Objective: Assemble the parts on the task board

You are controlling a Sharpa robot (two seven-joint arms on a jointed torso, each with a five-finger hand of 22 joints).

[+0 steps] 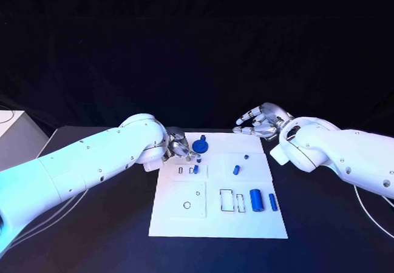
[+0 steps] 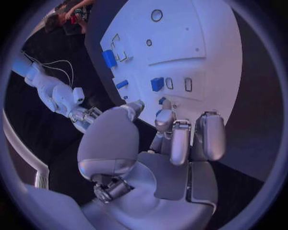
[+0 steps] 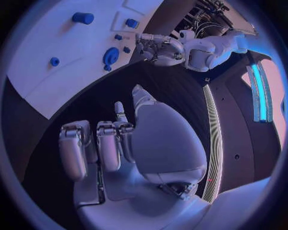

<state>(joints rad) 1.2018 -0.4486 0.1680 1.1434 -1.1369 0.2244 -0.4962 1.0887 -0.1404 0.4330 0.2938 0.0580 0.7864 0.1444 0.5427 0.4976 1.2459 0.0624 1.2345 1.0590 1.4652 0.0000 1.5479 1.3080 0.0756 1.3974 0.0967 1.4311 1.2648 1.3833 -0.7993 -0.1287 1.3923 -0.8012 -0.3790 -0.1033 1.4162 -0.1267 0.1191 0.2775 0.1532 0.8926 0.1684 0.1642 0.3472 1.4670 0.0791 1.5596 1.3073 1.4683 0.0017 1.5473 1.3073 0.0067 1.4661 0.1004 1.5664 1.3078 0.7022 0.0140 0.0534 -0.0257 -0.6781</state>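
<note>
You see the black bench [image 1: 333, 239] carrying the white board [image 1: 212, 225] at its middle. Your left arm [image 1: 82, 168] reaches in to the board's far left corner, and your right arm [image 1: 354, 154] hangs past its far right corner. The left hand [image 1: 179, 149] sits at the board's edge, touching or just beside a round blue disc [image 1: 201, 147] and a small blue piece [image 1: 197, 169] near two little slots; you cannot tell whether its fingers grip anything. The right hand [image 1: 261, 122] hovers off the board over the bench, fingers apart and holding nothing. On the board's right side lie a thick blue cylinder [image 1: 257, 200] and a thinner blue rod [image 1: 273, 202] just beside it, with a small blue peg [image 1: 237, 170] farther back.
</note>
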